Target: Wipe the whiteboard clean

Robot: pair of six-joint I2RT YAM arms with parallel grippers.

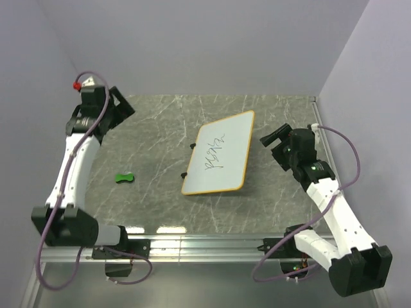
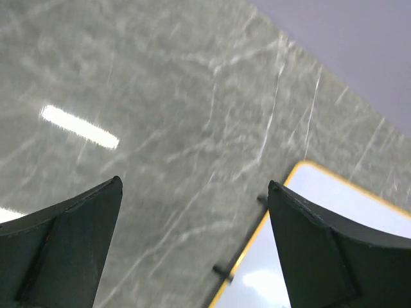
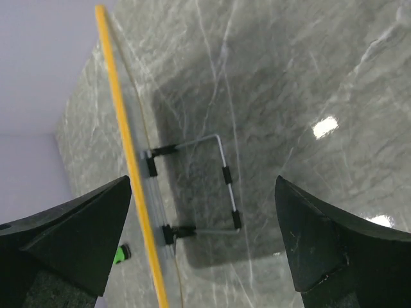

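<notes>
1. Closest to each wrist lens: dark fingers point(image 2: 64, 250), spread wide with nothing between them. Left gripper point(image 2: 192, 186) and right gripper point(image 3: 202, 183) both released and empty.
2. Find the whiteboard point(image 1: 221, 154) propped at a slant on the table point(image 1: 154, 128), right of centre and turned at an angle, with dark scribbles point(image 1: 215, 154) across its middle and black clips point(image 1: 192, 146) on the long edge facing left.
3. Note the green eraser point(image 1: 124, 178) on the table's left side, well apart from the board and near the left forearm.
4. Judge the step in hand as fetching that eraser (nothing wiped yet), probably work for the left side.
5. Come down from straight above, straddle the narrow waist, and close only once level with it. Otherwise risk nudging it across the smooth stone.
6. Consider pinning the board with the right gripper, against likely sliding under the wipe.
7. Left pose: stretched far up the table's left side, wrist raised near the back wall, fingers angled toward centre, with only a board corner point(image 2: 253, 282) in own view.
8. Right pose: elbow folded, wrist raised just beside the board's right edge, pointing left, looking along the orange rim point(image 3: 121, 109) nearly edge-on.
</notes>
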